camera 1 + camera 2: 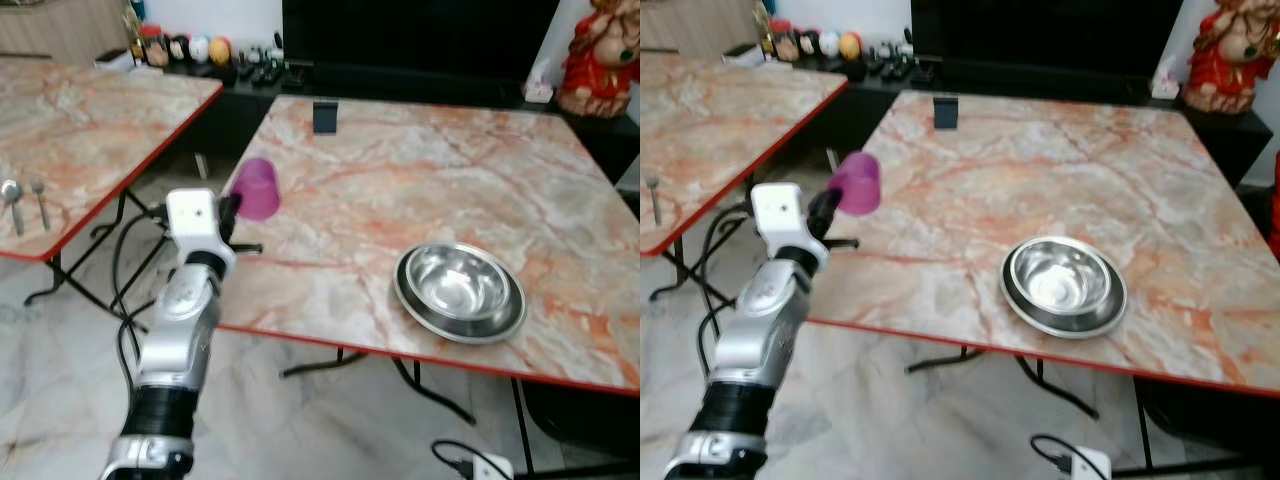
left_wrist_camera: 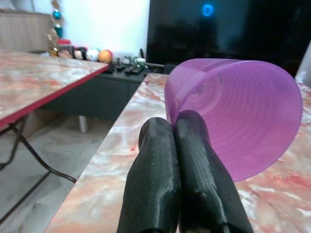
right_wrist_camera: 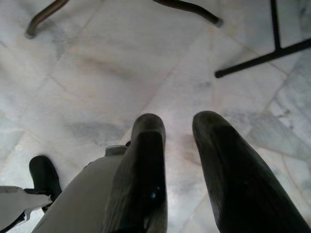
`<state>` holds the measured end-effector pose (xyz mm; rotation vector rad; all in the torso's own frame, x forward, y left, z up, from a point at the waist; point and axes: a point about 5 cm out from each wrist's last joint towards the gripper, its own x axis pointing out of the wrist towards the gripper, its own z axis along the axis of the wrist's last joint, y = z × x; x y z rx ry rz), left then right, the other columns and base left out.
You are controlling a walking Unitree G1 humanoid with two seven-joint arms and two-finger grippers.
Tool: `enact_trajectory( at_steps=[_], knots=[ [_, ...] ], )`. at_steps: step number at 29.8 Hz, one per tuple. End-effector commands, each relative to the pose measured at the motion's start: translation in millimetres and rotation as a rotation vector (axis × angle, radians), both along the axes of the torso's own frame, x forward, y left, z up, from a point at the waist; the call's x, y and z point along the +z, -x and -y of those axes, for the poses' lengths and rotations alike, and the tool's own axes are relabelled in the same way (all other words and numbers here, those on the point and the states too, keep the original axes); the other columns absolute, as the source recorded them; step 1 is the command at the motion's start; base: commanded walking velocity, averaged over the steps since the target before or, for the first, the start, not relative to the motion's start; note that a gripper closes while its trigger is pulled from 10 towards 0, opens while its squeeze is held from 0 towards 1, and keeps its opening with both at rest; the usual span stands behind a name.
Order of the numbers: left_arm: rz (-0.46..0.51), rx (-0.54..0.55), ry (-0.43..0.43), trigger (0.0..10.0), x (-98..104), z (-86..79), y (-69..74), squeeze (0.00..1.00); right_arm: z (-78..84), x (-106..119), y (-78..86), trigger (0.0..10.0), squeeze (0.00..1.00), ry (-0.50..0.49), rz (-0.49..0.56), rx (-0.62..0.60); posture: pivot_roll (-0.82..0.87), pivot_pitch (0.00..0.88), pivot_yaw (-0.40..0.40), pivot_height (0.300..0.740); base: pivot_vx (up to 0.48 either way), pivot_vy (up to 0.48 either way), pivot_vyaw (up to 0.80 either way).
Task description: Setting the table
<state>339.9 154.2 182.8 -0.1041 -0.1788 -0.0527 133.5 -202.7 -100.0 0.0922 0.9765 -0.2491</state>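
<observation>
Two marble-patterned tables with red edging, one ahead (image 1: 480,160) and a second (image 1: 70,120) off at ten o'clock, both on thin black folding legs over pale veined floor tiles (image 3: 121,68). Held at the near-left edge of the front table: a translucent purple plastic cup (image 1: 257,188), tipped on its side, faintly ribbed wall, round mouth facing away from the wrist camera. Pinched at its rim by the left gripper (image 2: 176,127), whose two rounded matte-black fingers (image 2: 155,184) sit pressed together on the thin wall with almost no gap. Behind that, a silver arm with a white boxy wrist block. Toward four o'clock on the same table, well apart from the cup: a shiny round stainless-steel bowl (image 1: 460,290), resting upright on a separate, wider steel plate. At the far edge near twelve o'clock, a small dark rectangular object (image 1: 325,117), standing. On the second table at nine o'clock, two metal spoons (image 1: 25,203) lying side by side. Right gripper (image 3: 177,124) hanging over the floor, fingers narrowly parted, holding nothing. Beyond, a large black screen (image 1: 420,40) and a red figurine (image 1: 600,60) at one o'clock.
</observation>
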Motion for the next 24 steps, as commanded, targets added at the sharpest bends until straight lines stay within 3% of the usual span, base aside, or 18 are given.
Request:
enact_trajectory(
  at_steps=[1,11,24],
  knots=[
    [0.016,-0.016,-0.009,10.0,4.4,3.3,0.2,0.00,5.3,1.8,-2.1,10.0,0.00,0.010,0.013,-0.017,0.04,0.000,-0.015,0.740,0.000,-0.259,0.00],
    [0.016,0.006,-0.013,10.0,5.1,-3.2,-0.7,0.00,6.1,2.3,-3.5,10.0,0.00,0.008,0.016,-0.013,0.05,0.000,-0.022,0.740,0.000,-0.260,-0.50],
    [0.014,0.029,-0.019,10.0,4.7,-10.6,1.1,0.00,7.4,2.8,-3.7,10.0,0.00,0.014,0.020,-0.004,0.05,0.000,-0.029,0.740,0.000,-0.240,0.00]
  ],
)
